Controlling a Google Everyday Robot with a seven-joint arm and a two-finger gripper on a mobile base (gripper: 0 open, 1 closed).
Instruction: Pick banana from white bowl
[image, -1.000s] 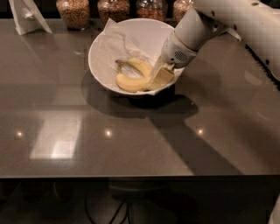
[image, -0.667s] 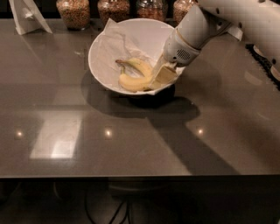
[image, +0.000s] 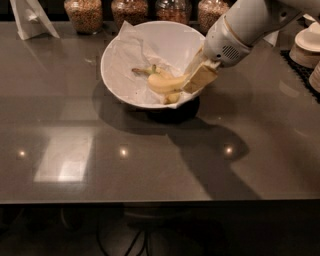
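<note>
Hand (image: 196, 80) and wrist slant down from the bench's far right corner, so the hand meets the white bowl (image: 119, 55) over its sloping side rather than from straight above. That angle probably lets it get in under the rim and alongside the fruit. Its tip lies against the nearer end of the banana (image: 166, 83), touching it. The hand is clamped on the banana.

The banana is raised a little in the bowl, off the crumpled paper (image: 131, 47), and runs away from the hand toward the bowl's middle. Beyond its far end a dark stem (image: 140, 72) pokes out. 1 more yellow piece (image: 173, 98) shows just below the hand's tip at the bowl's front rim, so a 2nd fruit seems to lie close by. By my judgement the grasp is closed and the lift has begun. The paper's slack and the close neighbour are the things most likely to come up with it.

Behind the hand, 4 jars (image: 82, 12) line the back of the bench (image: 150, 165). Small plates (image: 306, 45) are stacked off past the arm, well apart from the bowl.
</note>
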